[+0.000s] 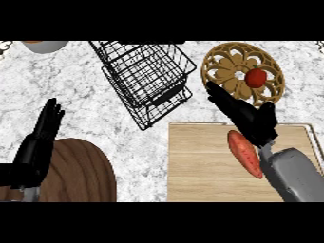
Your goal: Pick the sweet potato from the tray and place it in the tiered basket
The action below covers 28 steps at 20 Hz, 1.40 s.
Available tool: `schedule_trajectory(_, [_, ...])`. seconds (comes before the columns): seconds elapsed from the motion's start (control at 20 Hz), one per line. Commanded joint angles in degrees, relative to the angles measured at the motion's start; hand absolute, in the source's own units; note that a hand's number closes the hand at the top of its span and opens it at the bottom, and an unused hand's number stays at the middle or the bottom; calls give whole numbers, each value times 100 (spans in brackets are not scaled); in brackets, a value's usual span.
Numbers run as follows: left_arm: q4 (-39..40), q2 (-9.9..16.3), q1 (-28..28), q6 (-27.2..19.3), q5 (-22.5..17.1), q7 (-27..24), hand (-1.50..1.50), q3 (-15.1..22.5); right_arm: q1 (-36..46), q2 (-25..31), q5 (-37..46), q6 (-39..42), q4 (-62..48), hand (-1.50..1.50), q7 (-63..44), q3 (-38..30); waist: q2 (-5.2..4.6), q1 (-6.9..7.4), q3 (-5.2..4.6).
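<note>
A long, tapered, orange-red sweet potato (244, 153) is seen lying on a pale wooden tray (206, 171) with visible grain, at the lower right of the frame. The right hand (243, 114), black and glossy, is held above the tray's upper edge with its fingers straight and spread apart; nothing is clasped in it, and the sweet potato lies just below and beside its wrist. A tiered basket (149, 78) of thin black wire mesh is placed at the upper centre, on a counter (66, 80) of grey-white mottled stone. At the upper right, a round openwork trivet (227, 66) of tan wood, cut in a flower pattern, is shown with a small red round thing (256, 77) on it. The left hand (42, 137) is shown resting at the lower left, fingers straight and upward, over a round dark wooden board (83, 171). A pale bowl (45, 45) is cropped at the upper left.
</note>
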<state>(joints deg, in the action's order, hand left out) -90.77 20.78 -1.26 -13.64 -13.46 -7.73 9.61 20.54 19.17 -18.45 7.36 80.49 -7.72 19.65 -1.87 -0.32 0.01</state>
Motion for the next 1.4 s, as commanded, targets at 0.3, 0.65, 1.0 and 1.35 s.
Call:
schedule_trajectory(0.3, [711,-314,540,745,63,241,0,668,428,-397,433,-792,-594,-150,57,-314,150,-43,-16])
schedule_trajectory(0.65, [1006,-459,651,990,114,225,0,582,-618,-1132,-1090,-208,354,-150,644,-1039,199,-20,-1])
schedule_trajectory(1.0, [1121,-491,843,1017,44,328,0,491,28,1337,-502,874,630,-150,-393,-1476,220,-77,-12])
schedule_trajectory(1.35, [1208,-409,755,1182,36,152,0,457,378,3037,501,2635,1034,-150,-894,-661,197,40,-13])
